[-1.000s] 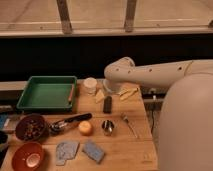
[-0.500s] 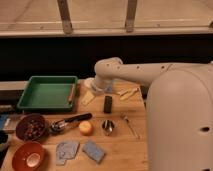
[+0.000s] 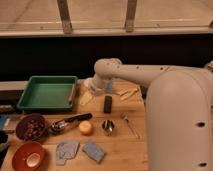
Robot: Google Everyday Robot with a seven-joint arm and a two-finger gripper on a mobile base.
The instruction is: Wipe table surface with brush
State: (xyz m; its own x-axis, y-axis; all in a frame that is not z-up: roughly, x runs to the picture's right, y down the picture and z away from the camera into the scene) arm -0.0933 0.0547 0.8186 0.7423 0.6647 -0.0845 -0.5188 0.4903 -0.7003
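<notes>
**Camera view, progress.** The arm reaches in from the right edge of the surface (image 3: 125, 150) and bends down near the far edge. The gripper (image 3: 94, 86) hangs well above the surface there, just beside the right wall of the green tray (image 3: 47, 78). Its fingers stand apart, and nothing can be seen held between them.

Whether the gripper touches a brush cannot be told. In my judgement the task is at the approach stage:
- Done: the gripper has been brought near the tray.
- Left: the grasp, the lift and every wiping stroke. No stroke can be inferred from how things lie.

Room for wiping is limited. These things stand toward the middle and the near edge:
- a black block (image 3: 107, 103)
- an orange (image 3: 86, 127)
- a metal cup (image 3: 107, 126)
- a black-handled utensil (image 3: 70, 121)
- two bowls (image 3: 31, 127)
- two grey pads (image 3: 93, 150)

Pale sticks (image 3: 127, 93) lie near the far edge, right of the arm.

**Camera view, markings.** No brand, label or writing can be read on the arm, the tray or any other item.
</notes>
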